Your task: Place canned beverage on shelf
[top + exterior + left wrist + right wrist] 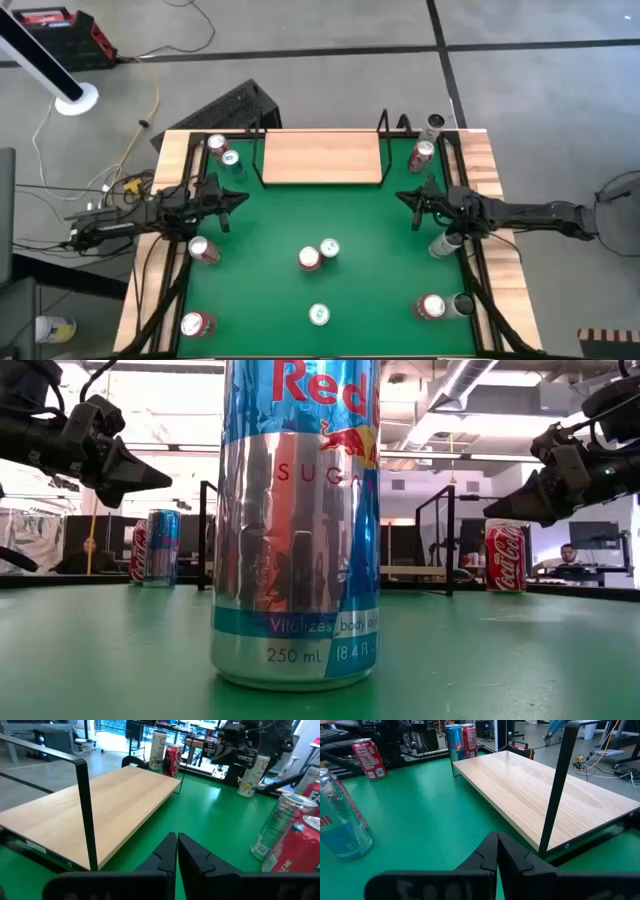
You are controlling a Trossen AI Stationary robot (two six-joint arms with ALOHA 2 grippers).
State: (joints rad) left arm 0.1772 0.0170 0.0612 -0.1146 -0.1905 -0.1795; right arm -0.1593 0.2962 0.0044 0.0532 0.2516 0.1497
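Note:
The shelf (322, 157), a light-wood board with black wire ends, stands at the table's far middle; it also shows in the left wrist view (90, 815) and the right wrist view (540, 790). Several cans stand upright on the green table: two at the centre (310, 258) (330, 248) and a silver-blue one near the front edge (318, 314), which looms large in the low view (297, 520). My left gripper (243, 198) hovers shut and empty off the shelf's near left corner. My right gripper (400, 197) hovers shut and empty off its near right corner.
More cans stand at the far left corner (217, 145), the left side (203, 250), the near left (196, 323), the far right (422, 154), the right side (445, 243) and the near right (430, 306). Light-wood strips edge the table. Bare green lies between the grippers, in front of the shelf.

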